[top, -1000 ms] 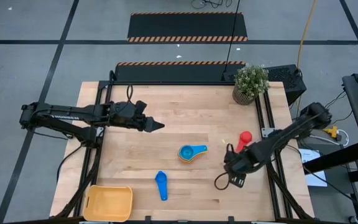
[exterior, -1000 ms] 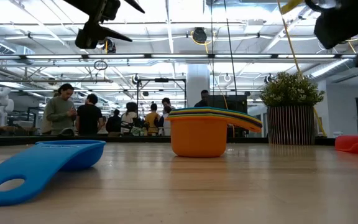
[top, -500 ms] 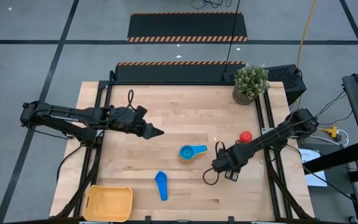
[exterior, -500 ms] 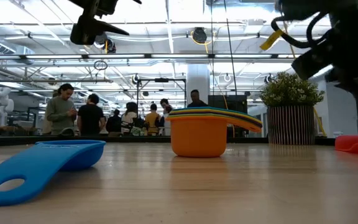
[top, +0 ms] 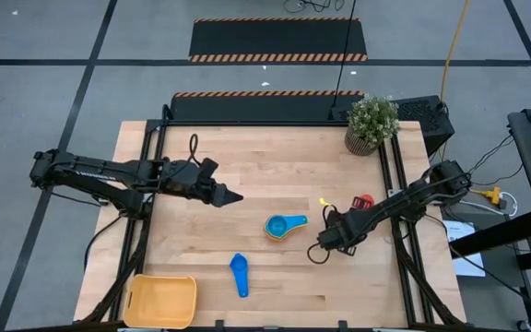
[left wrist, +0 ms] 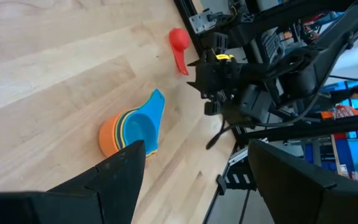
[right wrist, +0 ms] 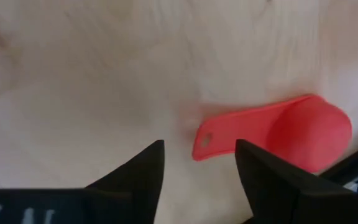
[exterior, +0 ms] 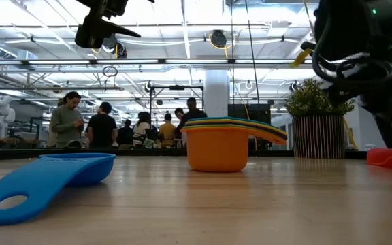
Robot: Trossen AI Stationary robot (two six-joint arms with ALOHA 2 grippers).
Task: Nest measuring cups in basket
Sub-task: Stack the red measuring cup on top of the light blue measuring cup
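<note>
The right gripper [right wrist: 197,165] hangs low over the right side of the bench [top: 275,166], jaws parted and empty, their tips to either side of the handle end of a red measuring cup [right wrist: 278,134] that lies flat on the wood beneath them; the jaws do not touch it. In the high view this gripper [top: 339,232] sits at the end of an arm that reaches in from the bench's right edge, bent low and stretched leftward, with the red cup [top: 364,200] just on its far side.

The left gripper [top: 230,195] is held up off the wood over the left-centre of the bench, its arm stretched out nearly level from the left edge and pointing right. Its jaws stand wide apart and hold nothing.

Between the two grippers, near the bench's middle, stands a nested stack of measuring cups [top: 278,227]: an orange cup outermost, other colours inside it, a blue one on top, handles pointing right. Nearer the front edge a single blue measuring cup [top: 239,273] lies alone. The yellow-orange basket [top: 136,314] rests at the near left corner, well apart from all the cups. A potted plant [top: 371,123] stands at the far right corner. Beyond the bench, in the low view, several people [exterior: 101,128] stand in the room.
</note>
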